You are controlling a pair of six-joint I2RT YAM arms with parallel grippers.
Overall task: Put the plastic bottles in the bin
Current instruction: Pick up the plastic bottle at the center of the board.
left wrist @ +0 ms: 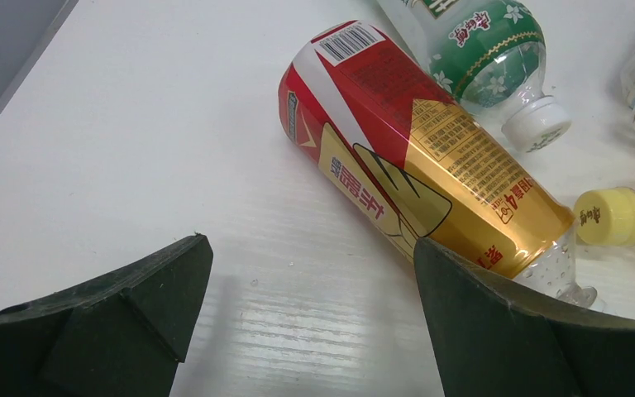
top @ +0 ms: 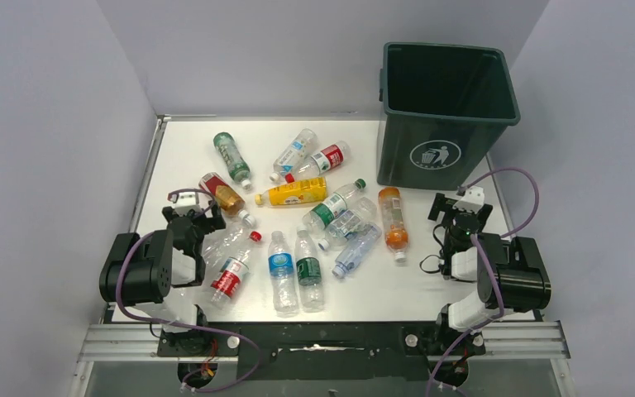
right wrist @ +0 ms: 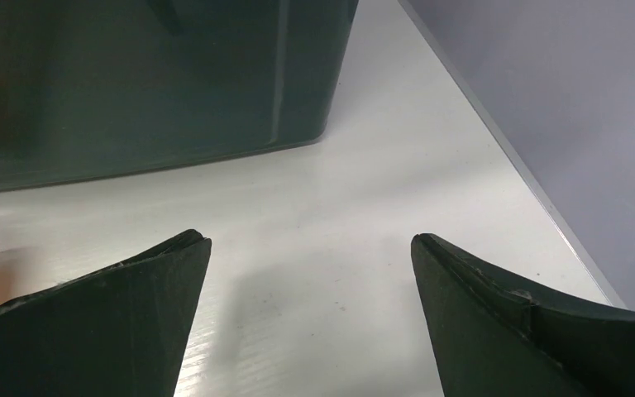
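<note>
Holds left gripper wide open, empty, by a red and gold bottle; holds right gripper wide open, empty, near the bin.

The left arm and right arm are black with white housings, purple cables, wedge-shaped pincer fingers.

About a dozen plastic bottles lie scattered on a white table; a dark green bin stands far right.
</note>
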